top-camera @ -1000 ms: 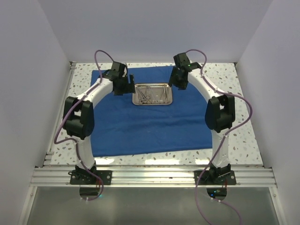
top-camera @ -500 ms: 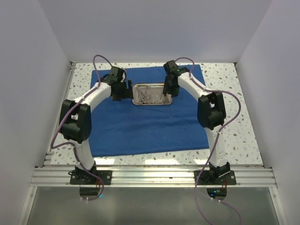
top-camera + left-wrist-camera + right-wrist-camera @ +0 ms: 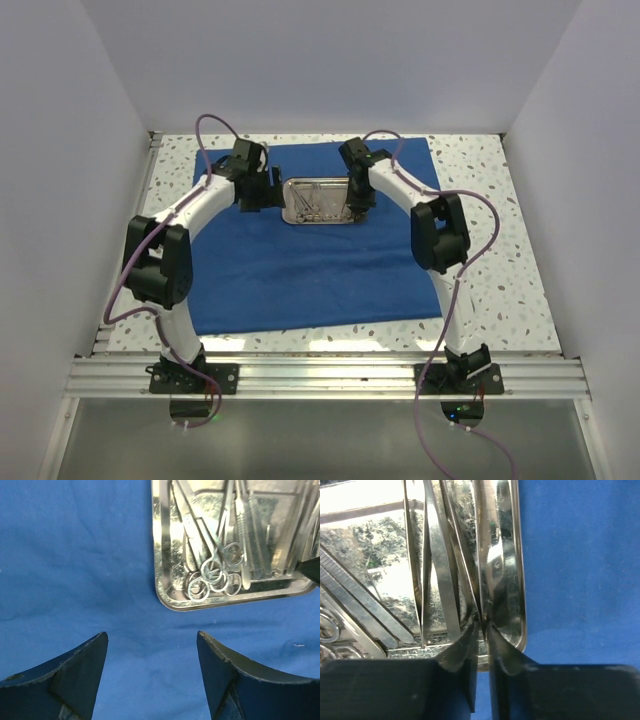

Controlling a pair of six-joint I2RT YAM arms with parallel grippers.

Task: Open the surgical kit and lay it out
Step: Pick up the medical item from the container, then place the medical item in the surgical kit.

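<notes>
The royal-blue cloth wrap (image 3: 320, 270) lies spread flat on the table. A shiny steel tray (image 3: 320, 223) sits on its far middle with several thin silver instruments inside. In the left wrist view, ring-handled scissors and forceps (image 3: 215, 570) lie piled in the tray (image 3: 162, 555). My left gripper (image 3: 152, 640) hovers open over bare cloth just left of the tray. My right gripper (image 3: 483, 622) reaches into the tray's right end (image 3: 517, 555), its jaws pinched on a thin silver tweezers strip (image 3: 479, 545) that lies beside other flat tweezers (image 3: 437, 555).
A speckled white tabletop (image 3: 480, 170) shows around the cloth. White walls close in the left, right and back. An aluminium rail (image 3: 320, 378) carries both arm bases at the near edge. Purple cables loop off each arm.
My right gripper moved left from the tray's right side into the tray and closed its jaws on a tweezers strip. The left gripper shifted slightly toward the near edge and stayed open.
</notes>
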